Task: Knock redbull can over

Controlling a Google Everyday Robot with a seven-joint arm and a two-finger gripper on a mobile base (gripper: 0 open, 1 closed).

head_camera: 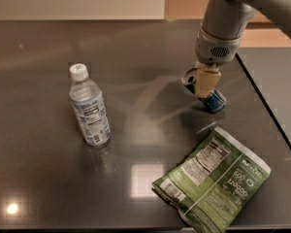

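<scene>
The redbull can (214, 101) is tipped far over on the dark table (136, 57), right of centre. Its silver top (188, 75) points to the back left and its blue base to the front right. My gripper (206, 82) reaches down from the upper right and sits right against the can's middle, hiding that part of it. Whether the can lies flat on the table or still leans against the gripper I cannot tell.
A clear water bottle (89, 107) with a white cap stands upright at the left. A green snack bag (214, 180) lies flat at the front right, just below the can. The table's right edge (266, 106) runs diagonally close to the can.
</scene>
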